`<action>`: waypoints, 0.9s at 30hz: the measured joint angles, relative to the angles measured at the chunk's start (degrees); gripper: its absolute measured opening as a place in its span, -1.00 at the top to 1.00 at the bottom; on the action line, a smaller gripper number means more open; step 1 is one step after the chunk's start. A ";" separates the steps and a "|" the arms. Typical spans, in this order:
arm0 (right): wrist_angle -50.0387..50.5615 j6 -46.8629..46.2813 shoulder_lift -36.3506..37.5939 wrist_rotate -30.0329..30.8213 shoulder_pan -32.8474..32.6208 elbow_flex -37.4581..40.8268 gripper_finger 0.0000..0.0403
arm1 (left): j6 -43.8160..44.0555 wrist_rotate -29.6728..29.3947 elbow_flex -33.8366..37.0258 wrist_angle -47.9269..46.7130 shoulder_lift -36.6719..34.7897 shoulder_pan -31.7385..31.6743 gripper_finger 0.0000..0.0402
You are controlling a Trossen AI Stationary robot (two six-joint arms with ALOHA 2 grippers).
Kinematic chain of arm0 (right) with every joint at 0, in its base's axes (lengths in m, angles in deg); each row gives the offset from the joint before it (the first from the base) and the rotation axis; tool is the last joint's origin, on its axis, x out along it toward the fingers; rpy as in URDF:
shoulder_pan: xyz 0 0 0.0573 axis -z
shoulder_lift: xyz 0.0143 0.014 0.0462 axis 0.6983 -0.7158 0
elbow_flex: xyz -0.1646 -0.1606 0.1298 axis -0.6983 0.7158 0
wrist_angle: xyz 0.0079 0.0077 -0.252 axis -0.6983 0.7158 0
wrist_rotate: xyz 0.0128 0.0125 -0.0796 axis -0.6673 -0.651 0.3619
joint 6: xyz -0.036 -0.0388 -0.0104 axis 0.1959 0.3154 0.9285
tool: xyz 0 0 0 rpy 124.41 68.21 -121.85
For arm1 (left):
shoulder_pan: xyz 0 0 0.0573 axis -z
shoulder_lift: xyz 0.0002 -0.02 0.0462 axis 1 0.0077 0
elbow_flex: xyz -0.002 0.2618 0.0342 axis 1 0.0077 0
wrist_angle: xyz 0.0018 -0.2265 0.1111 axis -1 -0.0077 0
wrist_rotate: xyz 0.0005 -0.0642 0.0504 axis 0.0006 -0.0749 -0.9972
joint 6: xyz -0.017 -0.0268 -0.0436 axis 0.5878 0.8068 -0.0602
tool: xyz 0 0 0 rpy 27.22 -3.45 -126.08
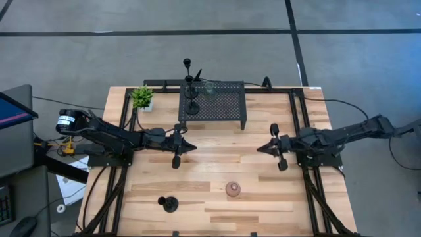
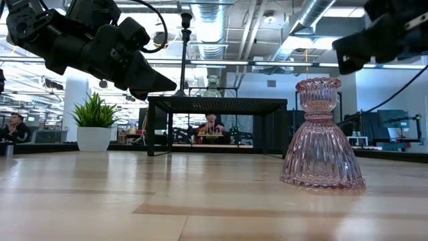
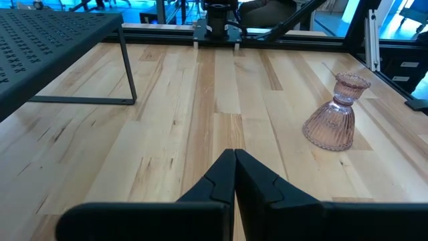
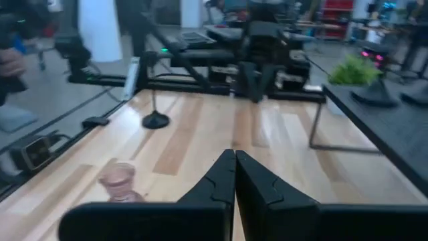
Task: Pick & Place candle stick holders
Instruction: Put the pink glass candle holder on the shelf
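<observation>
A pink bell-shaped holder (image 1: 233,189) stands upright on its wide base on the wooden table, near the front; it also shows in the low view (image 2: 322,134) and both wrist views (image 3: 333,114) (image 4: 120,181). A short black stemmed holder (image 1: 170,204) stands on its round base at the front left (image 4: 155,117). Two black stemmed holders (image 1: 191,99) and a greenish translucent one (image 1: 209,87) stand on the black perforated stand (image 1: 223,105). My left gripper (image 1: 191,146) and my right gripper (image 1: 261,149) hover shut and empty at mid-table, tips facing each other.
A small green potted plant (image 1: 142,97) stands at the far left beside the stand. Bare table lies between the two grippers and around the pink holder. People sit in the room beyond the table (image 2: 212,127).
</observation>
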 joint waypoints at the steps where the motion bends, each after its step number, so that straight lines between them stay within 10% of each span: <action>1: -1.12 -0.90 -0.02 -0.13 0.71 0.67 1.00 | 0.00 0.00 0.00 0.00 0.00 0.00 0.96; 27: -4.53 -7.72 -2.30 -3.70 2.17 7.72 0.99 | -1.07 -0.01 -0.02 -0.42 0.00 0.00 0.96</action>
